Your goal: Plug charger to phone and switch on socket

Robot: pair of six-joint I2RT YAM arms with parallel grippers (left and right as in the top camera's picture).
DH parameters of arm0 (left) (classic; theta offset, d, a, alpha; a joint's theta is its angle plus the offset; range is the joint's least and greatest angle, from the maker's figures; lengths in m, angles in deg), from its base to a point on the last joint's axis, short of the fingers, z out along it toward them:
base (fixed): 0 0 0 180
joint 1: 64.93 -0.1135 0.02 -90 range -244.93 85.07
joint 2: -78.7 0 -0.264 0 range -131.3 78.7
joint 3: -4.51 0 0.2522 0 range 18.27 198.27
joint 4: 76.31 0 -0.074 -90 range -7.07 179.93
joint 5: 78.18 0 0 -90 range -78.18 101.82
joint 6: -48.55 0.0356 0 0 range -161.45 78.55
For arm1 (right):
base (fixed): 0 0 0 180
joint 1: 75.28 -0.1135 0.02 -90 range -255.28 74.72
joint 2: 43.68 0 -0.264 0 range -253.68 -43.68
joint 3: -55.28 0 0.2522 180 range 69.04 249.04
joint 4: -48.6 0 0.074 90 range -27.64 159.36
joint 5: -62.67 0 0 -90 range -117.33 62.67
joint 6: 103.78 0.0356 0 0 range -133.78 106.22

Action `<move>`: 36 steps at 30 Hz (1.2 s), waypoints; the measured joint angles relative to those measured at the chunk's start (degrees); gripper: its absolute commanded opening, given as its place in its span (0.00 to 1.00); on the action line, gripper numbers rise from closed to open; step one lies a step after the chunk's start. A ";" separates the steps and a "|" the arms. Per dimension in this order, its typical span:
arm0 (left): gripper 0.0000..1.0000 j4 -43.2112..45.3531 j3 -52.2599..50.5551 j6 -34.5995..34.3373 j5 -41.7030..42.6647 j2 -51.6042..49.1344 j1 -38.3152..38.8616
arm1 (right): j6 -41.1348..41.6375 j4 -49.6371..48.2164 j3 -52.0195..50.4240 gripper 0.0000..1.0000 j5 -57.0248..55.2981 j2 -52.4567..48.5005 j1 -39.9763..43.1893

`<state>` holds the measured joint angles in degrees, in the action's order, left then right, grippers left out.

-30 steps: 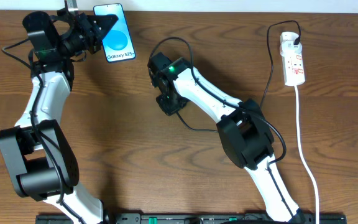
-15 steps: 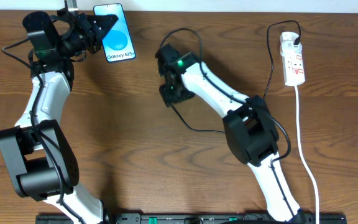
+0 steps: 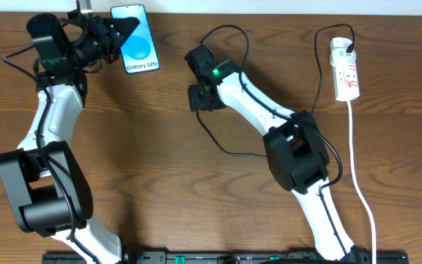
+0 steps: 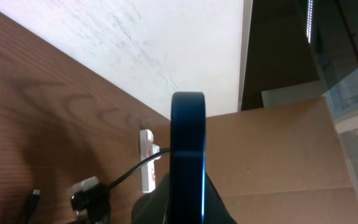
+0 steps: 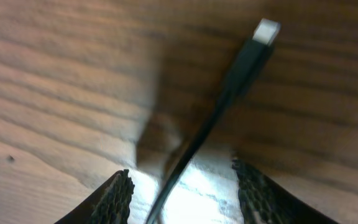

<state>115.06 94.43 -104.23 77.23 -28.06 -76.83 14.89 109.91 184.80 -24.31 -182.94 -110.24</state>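
Overhead, we see our left gripper (image 3: 120, 33) clamped on the phone (image 3: 138, 44) at the far edge of the table (image 3: 160, 169); the socket (image 3: 345, 70) lies far right; only the right wrist view shows the right gripper (image 5: 182, 186) spread wide, straddling the loose charger (image 5: 225, 99).

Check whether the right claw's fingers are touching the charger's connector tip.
Apart. In the right wrist view the charger's connector tip lies well ahead of the right claw, with a clear gap to both fingers.
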 measured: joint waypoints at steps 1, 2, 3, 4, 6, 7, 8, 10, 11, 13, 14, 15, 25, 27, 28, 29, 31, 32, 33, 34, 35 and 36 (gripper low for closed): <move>0.07 -0.02 0.00 -0.02 0.13 0.00 0.00 | 0.52 -0.44 0.04 0.54 -1.05 -0.11 0.00; 0.07 0.00 0.00 -0.02 0.22 0.00 0.00 | 0.79 -0.57 0.07 0.54 -1.70 -0.28 0.00; 0.07 0.00 0.00 -0.02 0.28 0.00 0.00 | 1.05 -0.92 0.11 0.55 -2.47 -0.39 0.00; 0.07 0.00 0.00 -0.02 0.28 0.00 0.00 | 1.27 -1.36 0.26 0.54 -3.23 -0.57 -0.04; 0.07 -0.02 0.00 -0.02 0.28 0.00 0.00 | 1.51 -2.05 0.52 0.53 -4.46 -0.90 -0.04; 0.07 0.00 0.00 -0.02 0.28 0.00 0.00 | 1.57 -2.45 0.57 0.52 -5.05 -1.03 -0.04; 0.07 0.00 0.00 -0.02 0.28 0.00 0.00 | 1.75 -2.75 0.70 0.50 -5.46 -1.22 -0.07; 0.07 0.00 0.00 -0.02 0.28 0.00 0.00 | 1.92 -3.39 1.03 0.48 -6.29 -1.64 -0.07; 0.07 0.00 0.00 0.00 0.28 0.00 0.00 | 1.95 -3.74 1.29 0.47 -6.69 -1.90 -0.04; 0.07 0.00 0.00 -0.02 0.28 0.00 0.00 | 1.97 -4.02 1.62 0.43 -7.26 -2.23 -0.07; 0.07 0.00 0.00 -0.02 0.28 0.00 -0.02 | 1.92 -4.04 1.70 0.40 -7.48 -2.36 -0.07; 0.07 0.00 0.00 -0.02 0.31 0.00 0.00 | 1.90 -4.07 1.88 0.36 -7.69 -2.49 -0.11; 0.07 0.00 0.00 -0.02 0.31 0.00 0.00 | 0.96 -2.60 2.69 0.01 -7.13 -2.89 -0.26; 0.07 -0.02 0.00 -0.02 0.31 0.00 0.00 | -0.35 -0.50 3.26 0.01 -5.18 -2.89 -0.22; 0.07 0.00 0.00 -0.02 0.28 0.00 0.00 | -1.44 1.14 3.72 0.01 -3.89 -2.86 -0.13; 0.07 0.00 0.00 -0.02 0.31 0.00 0.00 | -3.21 3.48 4.20 0.01 -1.66 -2.82 0.02; 0.07 0.00 0.00 -0.02 0.31 0.00 -0.02 | -6.99 6.05 4.31 0.01 3.04 -2.49 0.37; 0.07 0.00 0.00 0.00 0.31 0.00 0.00 | -9.57 7.56 4.31 0.01 6.23 -2.32 0.81; 0.07 0.00 0.00 -0.02 0.31 0.00 0.00 | -12.81 9.44 4.28 0.01 10.29 -2.19 1.09; 0.07 0.00 0.00 -0.02 0.31 0.00 0.00 | -15.50 10.95 4.22 0.01 13.77 -2.03 1.33; 0.07 0.02 0.00 -0.02 0.31 0.00 0.00 | -17.77 12.35 4.13 0.01 16.81 -1.77 1.55; 0.07 0.00 0.00 -0.02 0.31 0.00 0.00 | -20.00 13.99 4.02 0.01 19.76 -1.20 1.79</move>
<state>115.06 94.43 -104.25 77.53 -28.06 -76.83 -5.11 123.90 188.83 -4.55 -184.14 -108.44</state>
